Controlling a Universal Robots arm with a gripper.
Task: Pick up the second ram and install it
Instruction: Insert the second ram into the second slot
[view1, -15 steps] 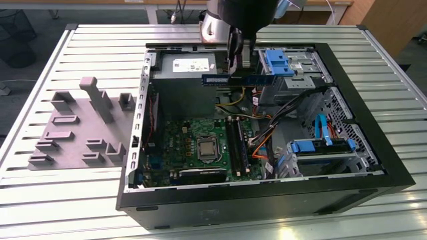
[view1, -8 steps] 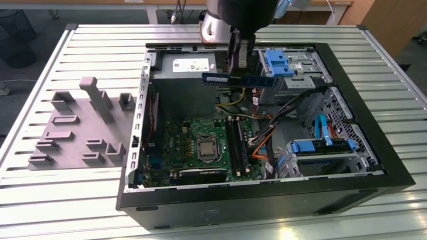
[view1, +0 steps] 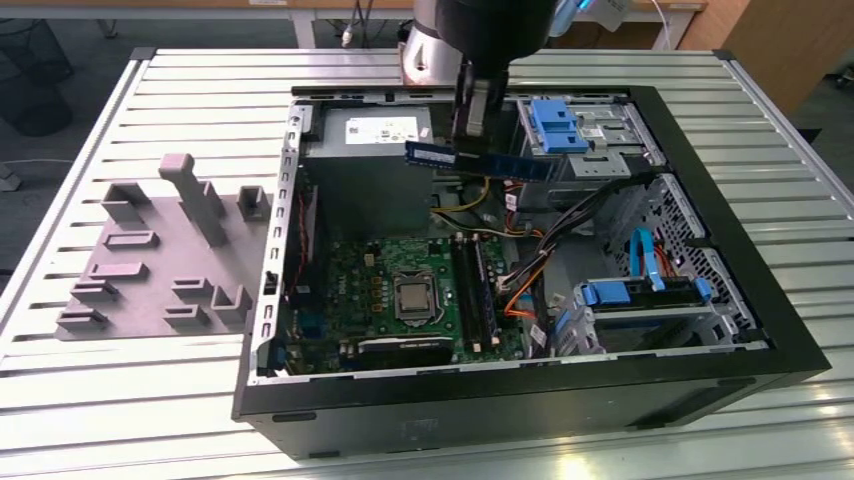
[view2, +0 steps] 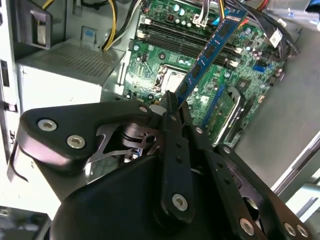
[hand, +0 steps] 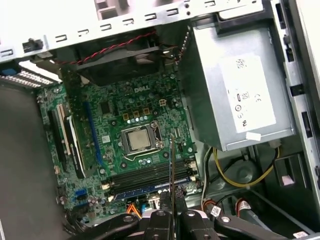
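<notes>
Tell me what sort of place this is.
Probably a robotics lab or workshop bench: an open PC case lies on a slatted metal table, a grey fixture plate sits beside it, and the gripper holds a ram stick over the case.

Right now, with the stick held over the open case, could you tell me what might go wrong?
The claw pinches the second ram over only a narrow stretch, so it may tilt when pressed. Loose cables lie beside the memory slots and could snag it.
</notes>
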